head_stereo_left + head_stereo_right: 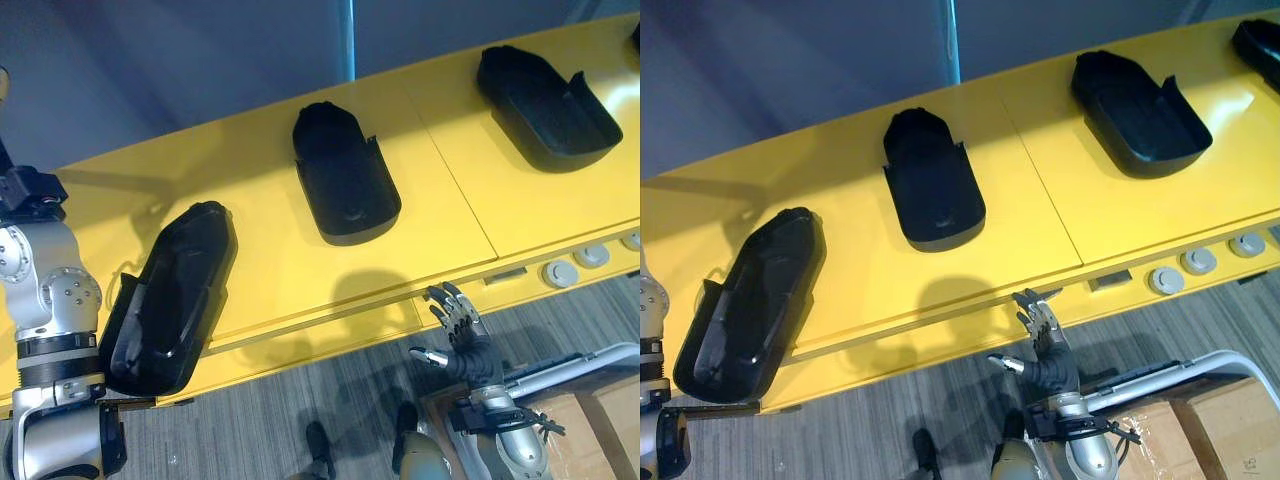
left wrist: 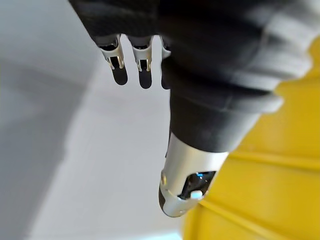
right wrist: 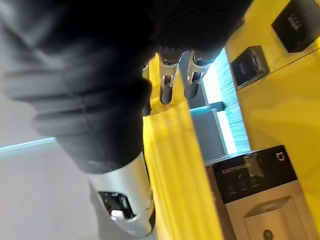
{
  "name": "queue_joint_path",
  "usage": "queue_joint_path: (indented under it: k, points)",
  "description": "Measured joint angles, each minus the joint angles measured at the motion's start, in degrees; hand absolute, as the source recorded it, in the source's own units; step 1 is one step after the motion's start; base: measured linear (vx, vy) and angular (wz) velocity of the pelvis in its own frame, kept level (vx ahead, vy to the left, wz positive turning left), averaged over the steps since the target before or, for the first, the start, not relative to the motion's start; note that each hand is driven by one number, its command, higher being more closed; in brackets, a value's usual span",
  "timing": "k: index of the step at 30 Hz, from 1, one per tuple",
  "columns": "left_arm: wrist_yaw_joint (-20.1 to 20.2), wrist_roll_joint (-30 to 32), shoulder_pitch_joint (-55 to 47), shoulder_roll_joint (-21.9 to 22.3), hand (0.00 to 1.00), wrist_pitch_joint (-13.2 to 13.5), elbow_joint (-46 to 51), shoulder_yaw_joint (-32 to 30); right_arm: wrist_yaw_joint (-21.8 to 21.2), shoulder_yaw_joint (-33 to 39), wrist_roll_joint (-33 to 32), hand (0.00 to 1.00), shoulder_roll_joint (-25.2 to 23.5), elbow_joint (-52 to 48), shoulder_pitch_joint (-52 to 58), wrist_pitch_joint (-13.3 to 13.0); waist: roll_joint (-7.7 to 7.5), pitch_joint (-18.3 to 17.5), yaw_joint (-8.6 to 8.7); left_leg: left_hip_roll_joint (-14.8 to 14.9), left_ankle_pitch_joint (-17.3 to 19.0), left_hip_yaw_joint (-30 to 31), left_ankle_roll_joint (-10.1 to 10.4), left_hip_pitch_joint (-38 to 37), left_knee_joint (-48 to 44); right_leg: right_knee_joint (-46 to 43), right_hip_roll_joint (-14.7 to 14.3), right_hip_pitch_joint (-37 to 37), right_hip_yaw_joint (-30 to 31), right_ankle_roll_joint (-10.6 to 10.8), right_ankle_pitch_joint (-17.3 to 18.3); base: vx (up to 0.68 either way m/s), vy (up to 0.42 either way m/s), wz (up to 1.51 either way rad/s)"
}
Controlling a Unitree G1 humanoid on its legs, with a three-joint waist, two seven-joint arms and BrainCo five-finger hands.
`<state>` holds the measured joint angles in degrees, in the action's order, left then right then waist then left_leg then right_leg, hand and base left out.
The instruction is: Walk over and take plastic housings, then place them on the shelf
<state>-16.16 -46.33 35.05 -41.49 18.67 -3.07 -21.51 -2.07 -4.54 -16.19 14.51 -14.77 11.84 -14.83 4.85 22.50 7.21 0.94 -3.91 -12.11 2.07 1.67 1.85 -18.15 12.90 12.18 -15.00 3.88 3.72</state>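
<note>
Backdrop: grey-blue wall (image 1: 200, 60) behind a long yellow table (image 1: 260, 250), with grey carpet (image 1: 280, 410) in front of it.
Housings: all black plastic shells, sitting on the table in a loose row, well apart from each other. Nothing's in either hand.
Nearest housing (image 1: 170, 300): at the robot's left end, lying at an angle. Its near end is right down at the table's front edge, just beside the left arm.
Middle housing (image 1: 345, 175): further back, hollow side up.
Far housing (image 1: 545, 95): off to the right, hollow side up too.
Fourth housing (image 1: 1260, 45): just peeking in at the far right corner.
Right hand (image 1: 460, 335): low, in front of the table over the carpet. Fingers are fanned out and the thumb sticks sideways, so it's empty. The fingertips are up by the front edge, but it's hard to say if they actually touch it.
Left hand (image 2: 187, 165): fingers straight and relaxed, empty, with the yellow table beside it.
Small items: round grey ones on the table's lower shelf, right of the right hand.
Floor stuff: cardboard box (image 1: 590, 420) at lower right, with a white frame (image 1: 600, 360) just beside it.
</note>
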Motion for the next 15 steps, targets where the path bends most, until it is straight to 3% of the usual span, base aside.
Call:
queue_joint_path:
  k: [2, 5, 6, 9, 12, 15]
  points:
    - [0.48, 0.59, -6.54, 1.10, 0.00, -2.14, 6.26, -1.67, 0.12, 0.15, 0.01, 0.00, -0.88, 0.00, 1.41, 0.37, 0.33, -1.86, -0.27, 0.11, 0.00, 0.39, 0.00, -1.03, 0.47, 1.17, -0.24, -1.52, -0.51, 0.02, -0.01, 0.07, 0.017, 0.09]
    - [3.32, 1.18, -18.17, 6.80, 0.00, -5.06, 15.20, -3.17, 0.37, 1.37, 0.04, 0.00, -2.68, -0.64, 3.58, 0.44, 1.18, -5.60, -0.77, 0.28, -0.01, 1.84, 0.01, -2.87, 1.33, 3.25, -0.29, -4.95, -2.70, 0.07, -0.03, 0.07, 0.010, 0.25]
    - [5.36, 2.78, -24.19, 10.97, 0.00, -6.19, 18.23, -3.22, 0.34, 1.58, 0.06, 0.00, -3.68, -1.94, 3.54, 0.44, 1.65, -7.36, -1.79, 0.42, -0.01, 2.61, 0.02, -4.25, 2.01, 4.16, -0.52, -6.74, -3.40, 0.12, -0.04, 0.05, 0.008, 0.20]
    - [9.77, 7.00, -36.89, 18.98, 0.00, -7.08, 23.54, -2.46, 0.15, 1.65, 1.32, 0.00, -4.94, -2.56, 3.40, 0.41, 1.92, -10.41, -3.44, 0.60, 0.14, 4.18, 0.26, -5.07, 2.21, 6.01, -0.68, -9.34, -5.47, 0.20, -0.08, 0.02, -0.002, 0.28]
    - [14.46, 11.10, -45.94, 22.86, 0.00, -7.62, 26.40, -1.36, -0.01, 2.27, 1.32, 0.00, -6.12, -2.51, 3.56, 0.41, 1.78, -11.72, -5.24, 0.74, 0.23, 4.91, 0.51, -5.27, 2.23, 7.06, -0.86, -10.75, -6.45, 0.41, -0.25, -0.01, -0.013, 0.22]
    - [21.13, 16.62, -53.32, 25.14, 0.00, -8.61, 28.51, 0.06, -0.02, 2.32, 1.22, 0.00, -6.06, -2.51, 3.47, 0.41, 1.78, -12.75, -5.84, 0.72, 0.51, 6.04, 0.91, -5.94, 2.52, 8.55, -0.95, -12.80, -7.95, 0.70, -0.83, -0.01, -0.008, 0.19]
